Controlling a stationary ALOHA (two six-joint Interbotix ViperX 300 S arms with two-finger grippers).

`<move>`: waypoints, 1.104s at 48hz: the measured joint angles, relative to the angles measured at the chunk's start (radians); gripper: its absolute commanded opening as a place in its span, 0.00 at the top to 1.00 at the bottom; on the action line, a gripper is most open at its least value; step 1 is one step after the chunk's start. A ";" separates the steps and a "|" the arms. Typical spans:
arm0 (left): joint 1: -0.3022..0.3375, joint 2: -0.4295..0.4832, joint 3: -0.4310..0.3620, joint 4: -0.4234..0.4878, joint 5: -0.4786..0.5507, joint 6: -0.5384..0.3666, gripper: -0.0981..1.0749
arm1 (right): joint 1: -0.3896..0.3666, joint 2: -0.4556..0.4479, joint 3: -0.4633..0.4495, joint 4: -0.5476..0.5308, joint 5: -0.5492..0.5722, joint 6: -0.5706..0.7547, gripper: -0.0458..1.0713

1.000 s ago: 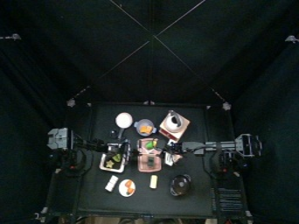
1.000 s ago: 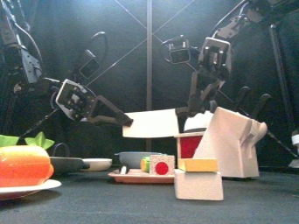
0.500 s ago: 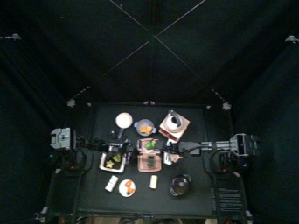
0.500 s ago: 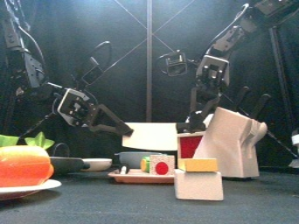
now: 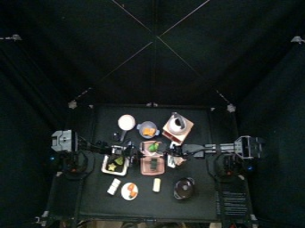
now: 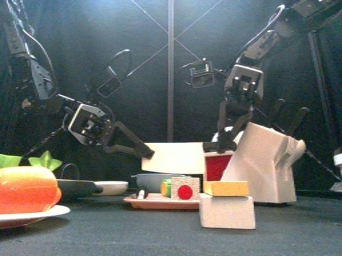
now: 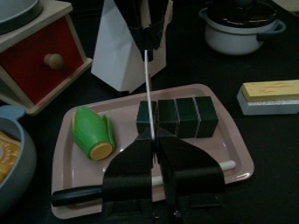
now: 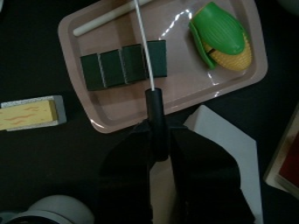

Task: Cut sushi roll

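The sushi roll (image 7: 176, 116), dark green and scored into several pieces, lies on a pink tray (image 7: 233, 131); it also shows in the right wrist view (image 8: 122, 66). My right gripper (image 8: 151, 131) is shut on the black handle of a white-bladed knife (image 6: 174, 157). The blade stands on edge across the roll, a thin line in both wrist views (image 8: 140, 39). My left gripper (image 7: 152, 144) is closed at the blade's far tip. In the front view the blade hangs just above the tray (image 6: 160, 201).
A green and yellow piece (image 7: 93, 133) and a white stick with a black handle (image 7: 222, 164) lie on the tray. A white knife block (image 6: 271, 165), a red box (image 6: 218, 165), a yellow block (image 7: 274, 96), a white pot with a black lid (image 7: 239, 26) and plates of food (image 6: 27, 190) stand around.
The knife blade has come down and levelled out over the tray. Both grippers dropped with it, most of it in the first half second.
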 measured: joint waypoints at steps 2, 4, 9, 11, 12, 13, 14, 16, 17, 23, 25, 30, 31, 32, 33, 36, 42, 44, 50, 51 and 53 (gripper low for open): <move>0.000 0.003 0.000 0.000 0.002 0.000 0.59 | 0.000 0.002 0.000 -0.002 -0.002 0.000 0.64; 0.000 0.005 0.000 0.000 0.002 0.000 0.59 | 0.000 0.005 0.000 0.000 0.000 0.002 0.64; 0.000 0.014 -0.002 0.000 0.000 0.000 0.59 | 0.000 0.012 -0.002 0.000 -0.002 0.000 0.64; 0.000 0.015 -0.003 -0.002 0.002 0.000 0.59 | 0.000 0.015 0.000 0.000 -0.002 0.000 0.64; 0.002 0.017 -0.003 -0.002 0.002 -0.002 0.59 | 0.000 0.017 -0.002 0.000 -0.002 0.002 0.64; 0.000 0.018 -0.003 0.000 0.002 0.000 0.59 | 0.000 0.017 0.000 0.000 -0.002 0.002 0.64; 0.000 0.020 -0.003 0.000 0.000 0.000 0.59 | 0.000 0.017 -0.002 0.002 -0.002 0.000 0.64; 0.000 0.021 -0.005 -0.002 0.002 0.000 0.59 | 0.000 0.020 0.000 0.003 -0.002 0.002 0.64; 0.000 0.021 -0.005 0.000 0.000 0.000 0.59 | 0.000 0.020 0.000 0.005 0.000 0.002 0.64; 0.000 0.020 -0.005 0.000 0.002 0.000 0.59 | 0.000 0.020 -0.002 0.003 -0.002 0.002 0.64; 0.000 0.021 -0.005 0.000 0.002 0.000 0.59 | 0.000 0.021 -0.002 0.003 0.000 0.002 0.64; 0.000 0.020 -0.005 -0.002 0.002 -0.002 0.59 | 0.002 0.020 0.000 0.005 0.000 0.002 0.64; 0.000 0.020 -0.005 0.000 0.002 0.000 0.59 | 0.002 0.021 0.000 0.005 -0.002 0.002 0.64; 0.000 0.021 -0.005 0.000 0.000 -0.002 0.59 | 0.002 0.021 -0.002 0.005 -0.002 0.002 0.64; 0.000 0.020 -0.005 0.000 0.002 -0.002 0.59 | 0.002 0.020 -0.002 0.005 0.000 0.002 0.64; -0.002 0.020 -0.005 0.000 0.002 -0.002 0.59 | 0.008 0.020 0.000 0.005 0.000 0.002 0.64; -0.011 0.020 -0.003 0.000 0.002 -0.002 0.59 | 0.015 0.020 0.000 0.006 0.000 0.002 0.64; -0.014 0.021 -0.005 0.000 0.002 0.000 0.59 | 0.018 0.021 0.000 0.008 -0.002 0.002 0.64; -0.020 0.021 -0.005 -0.002 0.002 0.000 0.59 | 0.023 0.020 0.000 0.006 -0.002 0.002 0.64; -0.020 0.020 -0.005 -0.002 0.002 -0.002 0.59 | 0.023 0.021 0.000 0.006 -0.002 0.002 0.64; -0.020 0.020 -0.003 -0.003 0.002 0.000 0.59 | 0.023 0.021 0.000 0.006 -0.002 0.002 0.64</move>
